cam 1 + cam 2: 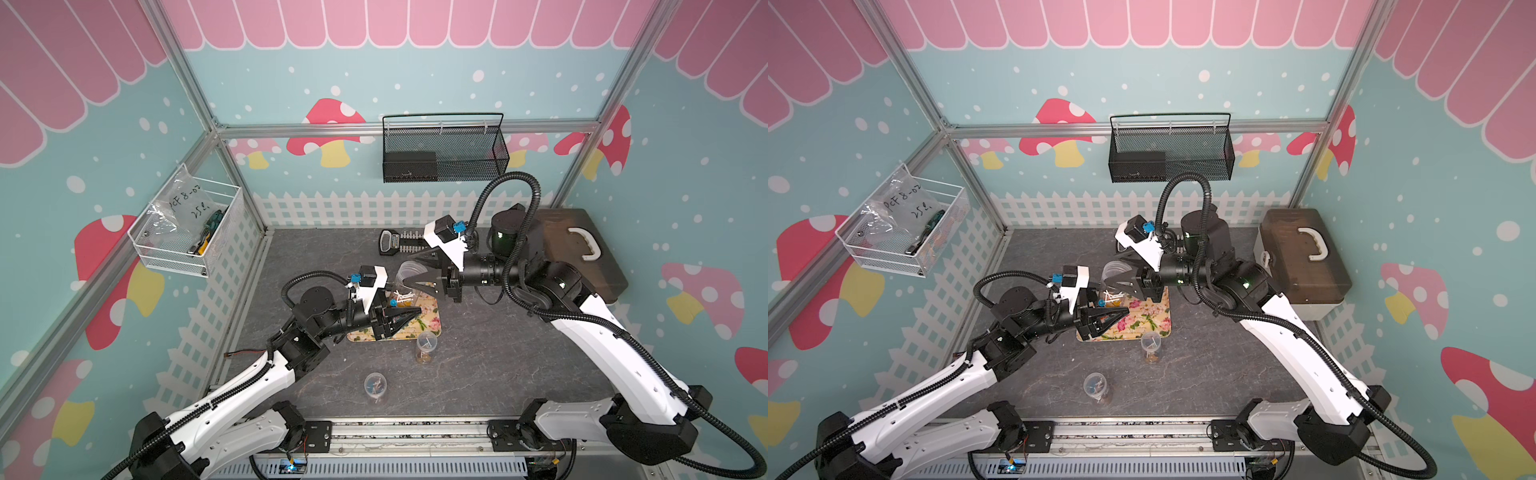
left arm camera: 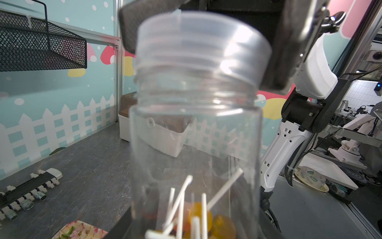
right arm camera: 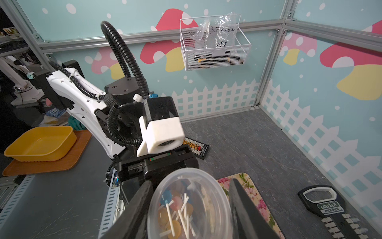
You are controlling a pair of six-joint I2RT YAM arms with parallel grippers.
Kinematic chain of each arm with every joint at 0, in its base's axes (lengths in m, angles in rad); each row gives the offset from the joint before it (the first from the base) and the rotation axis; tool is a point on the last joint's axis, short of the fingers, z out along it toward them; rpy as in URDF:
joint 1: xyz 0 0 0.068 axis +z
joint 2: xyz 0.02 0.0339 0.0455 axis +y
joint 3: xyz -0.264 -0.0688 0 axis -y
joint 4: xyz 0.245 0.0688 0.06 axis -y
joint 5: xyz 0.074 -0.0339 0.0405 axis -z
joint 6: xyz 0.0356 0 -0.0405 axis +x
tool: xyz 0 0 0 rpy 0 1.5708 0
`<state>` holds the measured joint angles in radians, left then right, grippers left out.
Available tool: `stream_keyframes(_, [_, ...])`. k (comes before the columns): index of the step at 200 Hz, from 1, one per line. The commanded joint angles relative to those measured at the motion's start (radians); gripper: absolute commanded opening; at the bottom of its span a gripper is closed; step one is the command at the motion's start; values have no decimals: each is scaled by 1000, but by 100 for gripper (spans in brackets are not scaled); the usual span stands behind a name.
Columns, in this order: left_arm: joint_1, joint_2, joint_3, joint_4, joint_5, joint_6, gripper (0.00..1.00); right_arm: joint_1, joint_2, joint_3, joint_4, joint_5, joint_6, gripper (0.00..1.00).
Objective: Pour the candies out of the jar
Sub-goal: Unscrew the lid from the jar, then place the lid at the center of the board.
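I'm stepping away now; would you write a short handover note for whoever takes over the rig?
Left gripper: shut on the base of the jar, held near the tray.
Right gripper: shut on the lid.
Done: lid looks loosened and raised on the neck threads, not yet clear.
Candies: all in the jar, none seen on the tray.
Left to do: lift the lid away, tip the jar over the tray.

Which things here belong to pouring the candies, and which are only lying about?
In use: jar, lid, candies, floral tray.
Lying about: two small jars, socket rail, toolbox, black mesh basket, white wire basket.
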<state>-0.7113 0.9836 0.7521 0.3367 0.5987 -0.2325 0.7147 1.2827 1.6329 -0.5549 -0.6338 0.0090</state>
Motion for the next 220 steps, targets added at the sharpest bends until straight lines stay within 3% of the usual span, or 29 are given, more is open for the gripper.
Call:
stream_keyframes(1, [-1, -8, -31, -12, 16, 4, 54, -26, -70, 9, 180, 108, 9, 45])
stream_keyframes(69, [-1, -15, -31, -9, 16, -1, 54, -26, -96, -34, 222, 85, 6, 45])
stream_keyframes(136, [-1, -46, -40, -35, 7, 6, 54, -43, -177, -224, 168, 410, 5, 44])
stream_keyframes(167, [-1, -57, -46, -42, 4, 5, 54, -79, -210, -413, 181, 617, 61, 44])
stream_keyframes(220, [-2, -64, -46, -58, 3, 9, 54, -138, -215, -797, 341, 802, 243, 44])
